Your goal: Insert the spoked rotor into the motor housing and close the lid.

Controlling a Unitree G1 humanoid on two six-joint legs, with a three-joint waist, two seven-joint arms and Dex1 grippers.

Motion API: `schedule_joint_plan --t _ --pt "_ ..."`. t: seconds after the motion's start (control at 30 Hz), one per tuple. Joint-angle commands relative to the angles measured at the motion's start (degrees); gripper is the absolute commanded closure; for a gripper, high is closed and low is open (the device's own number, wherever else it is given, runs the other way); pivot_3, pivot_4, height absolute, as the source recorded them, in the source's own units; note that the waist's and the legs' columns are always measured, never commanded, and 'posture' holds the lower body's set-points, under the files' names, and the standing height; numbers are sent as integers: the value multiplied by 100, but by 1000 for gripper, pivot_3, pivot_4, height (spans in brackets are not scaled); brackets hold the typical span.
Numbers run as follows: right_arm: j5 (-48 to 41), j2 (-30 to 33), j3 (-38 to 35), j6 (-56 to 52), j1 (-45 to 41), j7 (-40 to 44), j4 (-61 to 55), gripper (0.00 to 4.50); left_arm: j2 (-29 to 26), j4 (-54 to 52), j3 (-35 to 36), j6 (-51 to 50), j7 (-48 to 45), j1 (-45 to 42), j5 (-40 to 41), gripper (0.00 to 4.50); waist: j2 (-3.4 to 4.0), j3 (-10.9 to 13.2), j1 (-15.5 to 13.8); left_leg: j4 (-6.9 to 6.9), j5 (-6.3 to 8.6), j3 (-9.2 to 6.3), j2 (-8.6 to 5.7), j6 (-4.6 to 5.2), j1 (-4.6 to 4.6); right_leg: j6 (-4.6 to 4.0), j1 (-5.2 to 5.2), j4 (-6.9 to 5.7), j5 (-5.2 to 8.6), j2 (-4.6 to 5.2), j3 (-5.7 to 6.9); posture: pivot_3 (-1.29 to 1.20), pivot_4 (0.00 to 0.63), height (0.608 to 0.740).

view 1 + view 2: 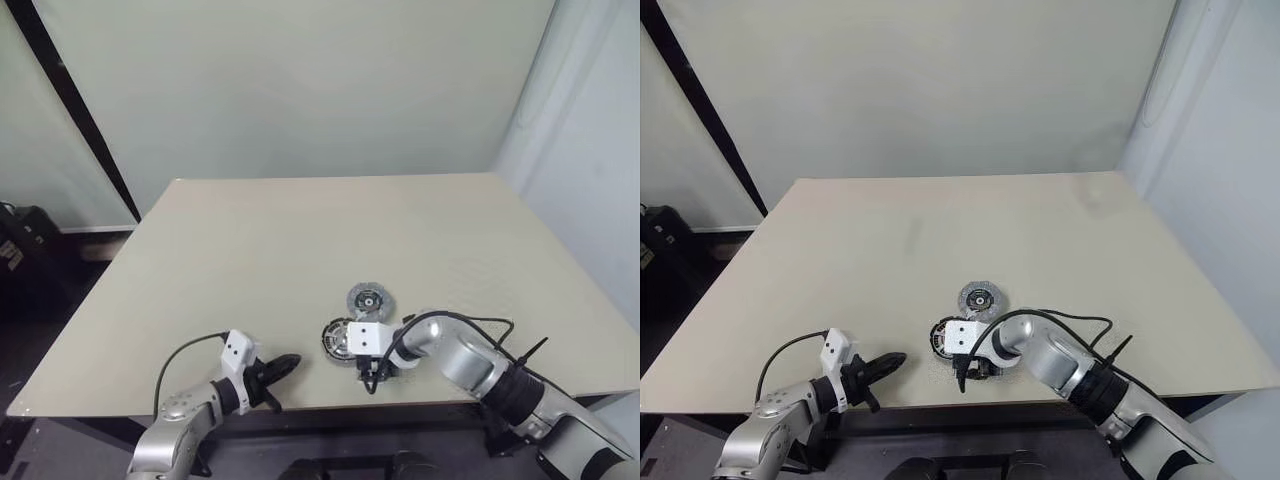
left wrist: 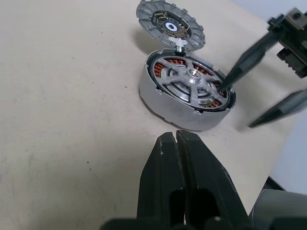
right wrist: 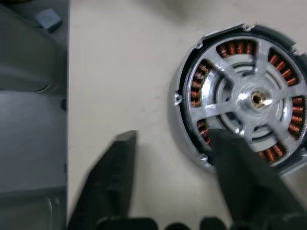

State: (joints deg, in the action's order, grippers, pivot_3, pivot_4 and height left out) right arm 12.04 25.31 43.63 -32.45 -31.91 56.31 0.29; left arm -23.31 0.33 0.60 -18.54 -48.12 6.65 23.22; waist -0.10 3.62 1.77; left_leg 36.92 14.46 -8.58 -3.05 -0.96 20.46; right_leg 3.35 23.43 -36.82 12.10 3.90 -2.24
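spoked rotor (image 2: 192,82) in motor housing (image 2: 178,106) | right claw (image 2: 261,91) tip touching rim

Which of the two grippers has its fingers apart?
The right gripper: its two fingers stand apart, one tip on the spoked rotor inside the motor housing. The left gripper is shut.

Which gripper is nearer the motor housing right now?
Right. The right gripper is open at the motor housing, one fingertip on its rim. The left gripper is shut, apart from it on the table.
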Motion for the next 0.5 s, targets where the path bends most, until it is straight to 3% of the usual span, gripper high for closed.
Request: schedule_joint_plan --t 0.03,0.13,0.5 --pt "81 -94 -80 16 65 -84 98 3393 -55 -182 31 41 -12 -43 11 4500 0 0 -1 0 0 0 0 0 -1 0 -1 0 0 0 0 0 0 740" --pt "86 -181 -196 -192 149 -182 89 4385 -67 -202 24 17 -9 -56 11 4500 0 -1 -1 0 0 -1 2 0 -8 0 -5 0 0 -2 1 0 0 740" --pt "-554 -549 -494 -1976 336 49 -801 4431 -8 -110 -35 45 8 -114 -39 4500 3 -3 -35 -1 1 -3 -2 0 -1 0 0 -1 0 0 0 0 0 740"
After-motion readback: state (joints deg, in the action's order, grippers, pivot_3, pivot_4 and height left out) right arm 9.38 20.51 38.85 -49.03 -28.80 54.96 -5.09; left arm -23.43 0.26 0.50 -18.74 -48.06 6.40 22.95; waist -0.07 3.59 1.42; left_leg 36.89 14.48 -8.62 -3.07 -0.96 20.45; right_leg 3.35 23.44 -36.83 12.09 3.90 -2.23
